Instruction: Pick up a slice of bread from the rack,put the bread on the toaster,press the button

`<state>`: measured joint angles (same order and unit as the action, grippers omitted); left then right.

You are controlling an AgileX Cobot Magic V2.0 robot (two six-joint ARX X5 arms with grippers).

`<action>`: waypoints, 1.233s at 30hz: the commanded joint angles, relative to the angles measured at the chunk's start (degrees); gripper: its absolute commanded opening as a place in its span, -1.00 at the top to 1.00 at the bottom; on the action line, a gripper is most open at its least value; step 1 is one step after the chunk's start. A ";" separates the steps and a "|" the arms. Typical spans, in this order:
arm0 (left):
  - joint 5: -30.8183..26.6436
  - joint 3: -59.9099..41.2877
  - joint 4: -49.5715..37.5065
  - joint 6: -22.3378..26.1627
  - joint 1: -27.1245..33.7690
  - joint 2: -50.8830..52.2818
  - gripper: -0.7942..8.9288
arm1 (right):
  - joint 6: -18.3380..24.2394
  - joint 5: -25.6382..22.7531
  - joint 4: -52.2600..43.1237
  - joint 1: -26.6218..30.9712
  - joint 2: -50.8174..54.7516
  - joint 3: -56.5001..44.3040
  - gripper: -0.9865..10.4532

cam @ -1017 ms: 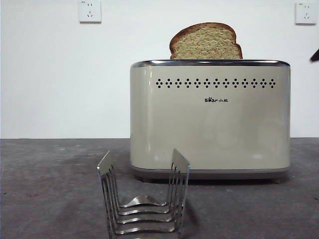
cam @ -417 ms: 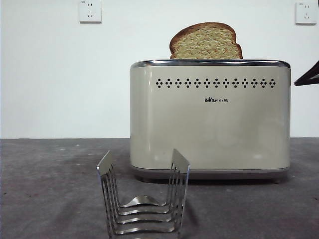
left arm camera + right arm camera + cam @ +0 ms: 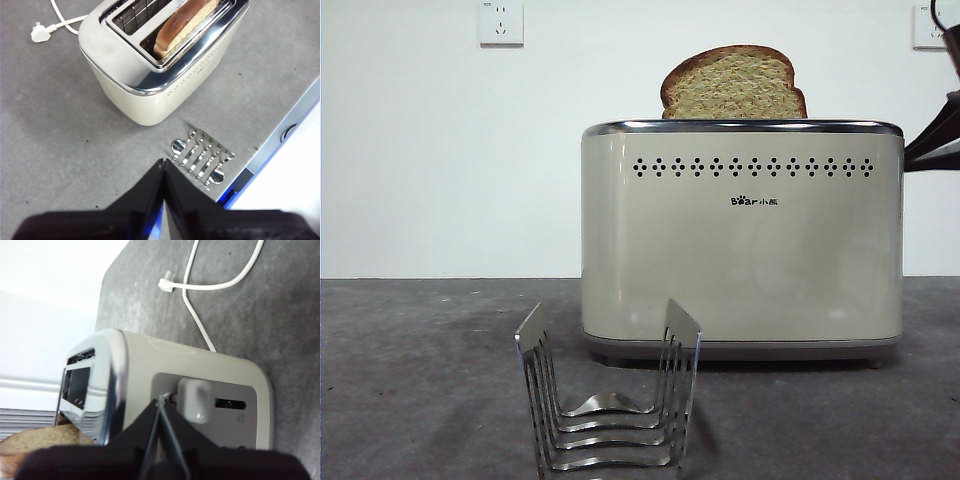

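The slice of bread [image 3: 733, 83] stands in a slot of the cream toaster [image 3: 740, 240], its rounded top sticking out; it also shows in the left wrist view [image 3: 184, 25] and the right wrist view [image 3: 40, 440]. The silver rack [image 3: 608, 400] stands without bread in front of the toaster. My right gripper [image 3: 161, 401] is shut, its tips just above the toaster's lever button [image 3: 194, 399] on the end panel; in the front view it shows as a black tip [image 3: 932, 145] at the right edge. My left gripper [image 3: 163, 165] is shut, high above the rack [image 3: 202, 159].
A white power cord with plug [image 3: 167, 284] lies on the grey table behind the toaster, also in the left wrist view [image 3: 41, 32]. The table's front edge [image 3: 280, 135] runs close past the rack. Two wall sockets [image 3: 500, 22] sit on the white wall.
My right gripper has come further into the front view from the right edge, down toward the toaster's right end. Bread, toaster and rack have not moved.
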<state>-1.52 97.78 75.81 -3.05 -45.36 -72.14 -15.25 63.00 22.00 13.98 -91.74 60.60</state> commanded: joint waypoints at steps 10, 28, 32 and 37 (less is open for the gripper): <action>0.04 -0.33 -0.17 -0.15 0.17 0.09 0.85 | -0.07 0.70 -0.13 -0.15 -5.73 -0.04 0.84; 0.04 -0.33 -0.17 -0.37 0.20 0.09 0.85 | 0.48 -1.14 1.57 -0.22 -12.87 -0.04 0.84; 0.02 -0.33 -0.17 -0.35 0.20 0.07 0.85 | 0.96 -3.30 2.25 -0.22 -13.38 -0.04 0.84; 0.04 -0.33 -0.17 -0.35 0.20 0.07 0.85 | 0.92 -4.44 2.54 -0.52 -13.49 -0.04 0.84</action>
<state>-1.52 97.78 75.81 -3.07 -45.36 -72.14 -15.20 61.82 23.70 13.76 -103.55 61.41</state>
